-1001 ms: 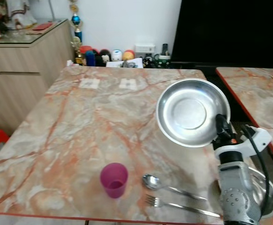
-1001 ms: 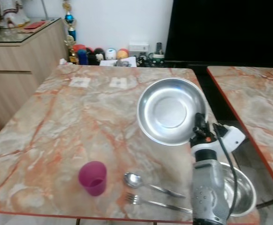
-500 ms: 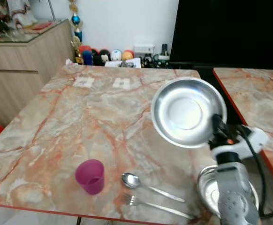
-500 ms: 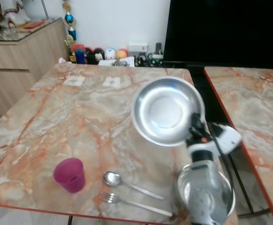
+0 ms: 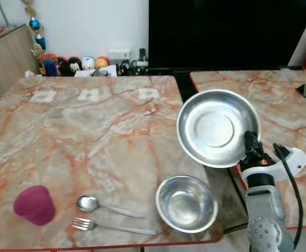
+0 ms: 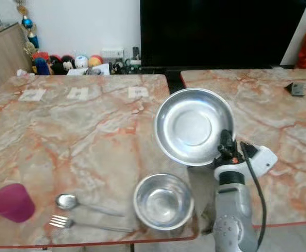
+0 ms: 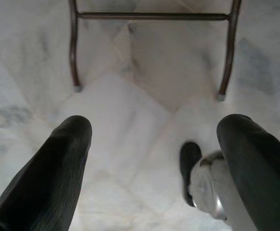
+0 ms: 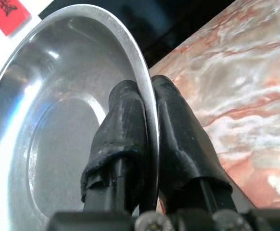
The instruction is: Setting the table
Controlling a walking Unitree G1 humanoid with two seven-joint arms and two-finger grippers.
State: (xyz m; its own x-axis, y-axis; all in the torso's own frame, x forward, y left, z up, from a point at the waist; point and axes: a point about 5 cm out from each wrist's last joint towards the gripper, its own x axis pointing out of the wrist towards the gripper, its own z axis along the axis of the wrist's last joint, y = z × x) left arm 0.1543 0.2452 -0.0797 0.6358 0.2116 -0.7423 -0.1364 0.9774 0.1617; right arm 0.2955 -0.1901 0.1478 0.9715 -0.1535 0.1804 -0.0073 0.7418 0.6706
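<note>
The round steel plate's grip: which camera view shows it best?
The right wrist view: two black fingers pinch the round steel plate at its rim. The eye views show the whole plate tilted above the table gap, the pinch small.

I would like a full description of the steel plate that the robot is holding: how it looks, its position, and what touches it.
The steel plate is round and shiny, with a flat centre and a wide raised rim that reflects the room. It is held up in the air, tilted so its inside faces the camera, above the gap between the two marble tables. The right gripper is shut on its lower rim, one black finger on each face. Nothing else touches it; the steel bowl sits apart on the table below.
</note>
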